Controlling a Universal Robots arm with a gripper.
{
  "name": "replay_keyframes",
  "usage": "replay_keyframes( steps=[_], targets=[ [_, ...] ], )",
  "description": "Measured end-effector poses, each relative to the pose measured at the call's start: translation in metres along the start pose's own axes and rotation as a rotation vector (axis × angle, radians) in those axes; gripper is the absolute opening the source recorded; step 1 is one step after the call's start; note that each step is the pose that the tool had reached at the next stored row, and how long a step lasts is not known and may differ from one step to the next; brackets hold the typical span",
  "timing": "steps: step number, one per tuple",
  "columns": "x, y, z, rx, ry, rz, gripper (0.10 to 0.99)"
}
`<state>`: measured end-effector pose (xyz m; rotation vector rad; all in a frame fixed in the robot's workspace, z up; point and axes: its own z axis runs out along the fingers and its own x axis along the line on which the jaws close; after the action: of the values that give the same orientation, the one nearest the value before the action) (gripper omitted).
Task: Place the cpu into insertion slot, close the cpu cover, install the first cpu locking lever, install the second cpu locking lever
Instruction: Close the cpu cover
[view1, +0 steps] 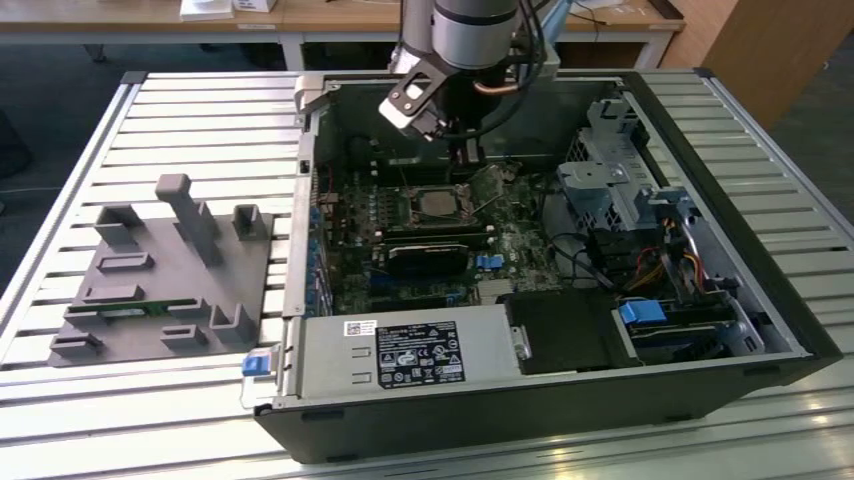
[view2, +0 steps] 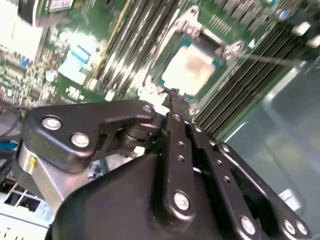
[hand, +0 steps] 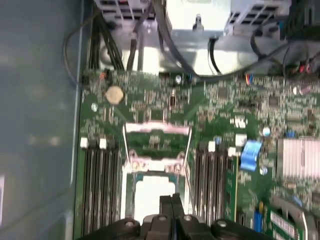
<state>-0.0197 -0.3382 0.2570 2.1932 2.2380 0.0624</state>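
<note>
The cpu (hand: 147, 192) lies flat in the insertion slot (hand: 127, 192), its pale top also showing in the second wrist view (view2: 192, 67). The cpu cover (hand: 157, 140) is swung open, lying beyond the socket's far edge; in the exterior view it stands tilted up (view1: 485, 181) beside the slot (view1: 434, 205). Two thin wire levers (hand: 187, 150) stick up along the socket's sides. My gripper (hand: 171, 200) hovers just over the chip's near edge, fingers pressed together with nothing visible between them. From outside, the gripper (view1: 463, 152) hangs above the board behind the socket.
Long black memory slots (hand: 102, 192) flank the socket on both sides. The open computer case (view1: 747, 330) holds a drive cage (view1: 607, 185), cables and a power supply (view1: 400, 355). A grey fixture tray (view1: 160, 280) sits on the slatted table at the exterior view's left.
</note>
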Motion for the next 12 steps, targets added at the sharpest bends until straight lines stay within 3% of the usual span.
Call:
replay_keyframes(
  steps=[6,9,12],
  targets=[
    [0.0001,0.0032,-0.0065,0.003,0.0017,0.000,0.106],
    [-0.0001,0.0118,-0.0061,0.005,0.0047,0.000,0.106],
    [-0.0003,0.0250,-0.0056,0.007,0.0099,0.000,0.106]
  ],
)
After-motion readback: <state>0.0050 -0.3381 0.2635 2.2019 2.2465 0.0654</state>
